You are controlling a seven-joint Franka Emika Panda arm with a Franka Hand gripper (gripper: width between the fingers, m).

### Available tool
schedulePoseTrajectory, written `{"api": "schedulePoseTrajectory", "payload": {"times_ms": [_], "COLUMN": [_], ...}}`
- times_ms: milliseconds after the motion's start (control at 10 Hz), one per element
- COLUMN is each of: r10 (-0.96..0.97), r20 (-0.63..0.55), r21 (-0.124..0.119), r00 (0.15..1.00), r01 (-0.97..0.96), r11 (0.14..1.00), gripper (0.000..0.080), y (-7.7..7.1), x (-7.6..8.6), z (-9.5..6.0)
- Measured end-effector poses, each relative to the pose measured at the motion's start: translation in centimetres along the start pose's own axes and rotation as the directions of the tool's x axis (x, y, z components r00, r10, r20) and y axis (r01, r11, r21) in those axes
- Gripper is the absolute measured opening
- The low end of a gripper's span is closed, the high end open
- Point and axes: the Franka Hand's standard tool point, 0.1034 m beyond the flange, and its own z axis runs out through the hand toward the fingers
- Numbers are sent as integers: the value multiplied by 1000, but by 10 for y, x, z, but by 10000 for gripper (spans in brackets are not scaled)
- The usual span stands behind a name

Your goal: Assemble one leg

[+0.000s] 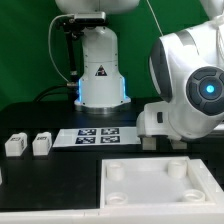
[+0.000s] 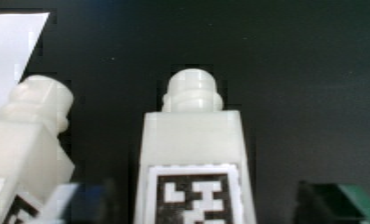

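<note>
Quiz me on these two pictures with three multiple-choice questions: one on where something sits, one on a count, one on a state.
1. In the exterior view, where do the two small white block-shaped legs lie from the thin flat white marker board?
A on the exterior view's left of it; B on the exterior view's right of it; C on top of it.
2. How many legs show in the wrist view?
A one; B two; C four.
3. The dark fingers in the wrist view are:
A shut on a leg; B apart, with a leg between them untouched; C holding a large panel.

Answers:
1 A, both lie on the black table, apart from the board.
2 B, one leg bears a marker tag and another lies beside it.
3 B, a dark gap shows on each side of the tagged leg.
</note>
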Motion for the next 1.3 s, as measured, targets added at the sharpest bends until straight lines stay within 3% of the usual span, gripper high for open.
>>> {"api": "schedulePoseTrajectory", "payload": {"times_ms": [100, 200, 800, 900, 1100, 1300], "r10": [0, 0, -6, -39, -126, -139], "r20": [0, 0, -2, -10, -72, -122], "r21": [0, 0, -2, -11, -10, -4], "r00": [1000, 1000, 1000, 999, 989, 983], "r01": [0, 0, 6, 39, 126, 139], "r11": [1000, 1000, 1000, 999, 992, 990], "gripper": [405, 287, 287, 287, 287, 288], "y": [0, 0, 0, 2, 11, 17], "x": [0, 0, 0, -2, -14, -22], "z": [0, 0, -2, -21, -82, -112]}}
